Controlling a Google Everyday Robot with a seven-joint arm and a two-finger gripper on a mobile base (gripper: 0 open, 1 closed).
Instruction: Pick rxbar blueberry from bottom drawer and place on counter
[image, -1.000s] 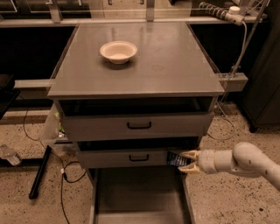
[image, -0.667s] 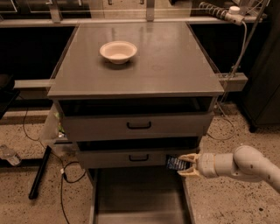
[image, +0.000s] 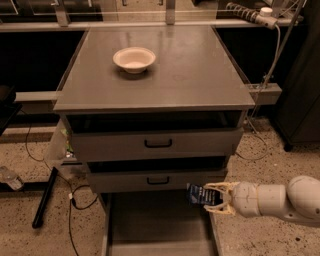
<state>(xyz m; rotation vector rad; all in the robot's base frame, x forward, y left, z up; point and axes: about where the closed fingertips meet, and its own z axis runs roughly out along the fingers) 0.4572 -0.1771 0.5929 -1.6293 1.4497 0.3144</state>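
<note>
My gripper (image: 214, 198) is at the lower right, on a white arm coming in from the right edge. It is shut on the rxbar blueberry (image: 198, 194), a small dark blue wrapper with pale print, held above the right side of the open bottom drawer (image: 159, 227), just in front of the middle drawer's face. The bottom drawer's flat grey floor shows nothing else on it. The counter (image: 190, 75) is the wide grey top above.
A pale bowl (image: 134, 59) stands on the counter's back left. Two upper drawers with black handles (image: 158, 143) are slightly open. Cables and a black bar (image: 45, 197) lie on the speckled floor at left. A rail and cable run at the right.
The gripper with the bar has shifted slightly; the arm has risen. Nothing else has moved.
</note>
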